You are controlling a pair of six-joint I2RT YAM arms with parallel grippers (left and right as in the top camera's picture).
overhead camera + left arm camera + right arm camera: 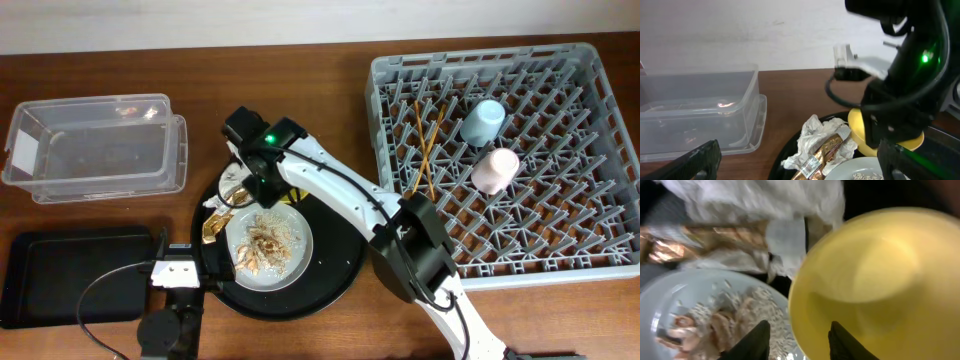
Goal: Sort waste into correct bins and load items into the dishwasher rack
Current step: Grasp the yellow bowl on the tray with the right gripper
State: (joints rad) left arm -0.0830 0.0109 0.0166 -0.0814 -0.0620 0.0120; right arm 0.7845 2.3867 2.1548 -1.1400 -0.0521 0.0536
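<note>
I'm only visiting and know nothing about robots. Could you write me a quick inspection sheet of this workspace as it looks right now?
Surface: brown wooden table.
Job's things: grey dishwasher rack holds chopsticks, a blue cup and a pink cup. The plate with food scraps, a crumpled wrapper and a yellow bowl sit on the round black tray. The clear tub and black rectangular tray stand at the left.
Clutter: nothing seen.
Claws: left claw open, facing the wrapper, holding nothing. Right claw closing, fingers either side of the bowl's rim.
Cables: a black cable loops over the rectangular tray; another runs along the right arm.
Surroundings: pale wall behind the table.
</note>
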